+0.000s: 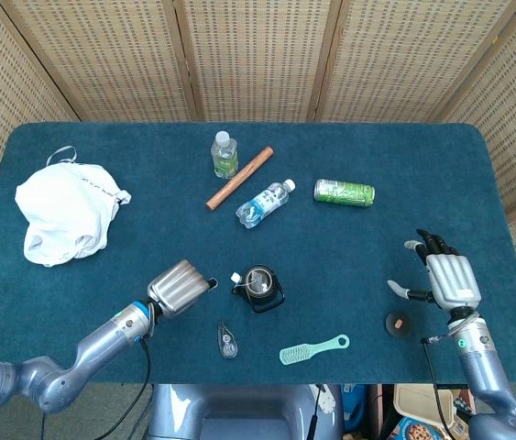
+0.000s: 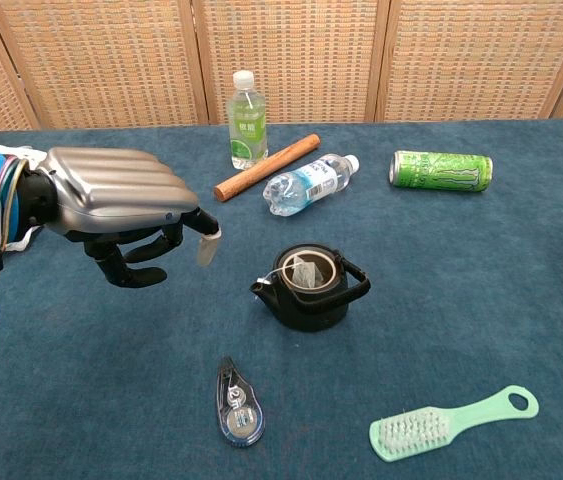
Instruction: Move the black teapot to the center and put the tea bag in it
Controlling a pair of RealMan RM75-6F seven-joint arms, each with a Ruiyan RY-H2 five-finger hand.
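Near edge, lower centre of the head view: mint scrub brush and a small clear tape dispenser, apart from each other. Lower right, a small brown disc sits just beside my right hand, which hovers with fingers spread, holding nothing.

My left hand fills the left of the chest view, fingers loosely curled downward, empty, just left of the black teapot without touching it. The teapot stands upright at the centre of the blue table, lid off, the tea bag inside its opening.

Farther back: a clear water bottle lying down, a green can on its side, a wooden stick, an upright small bottle. Upper left, a crumpled white cloth.
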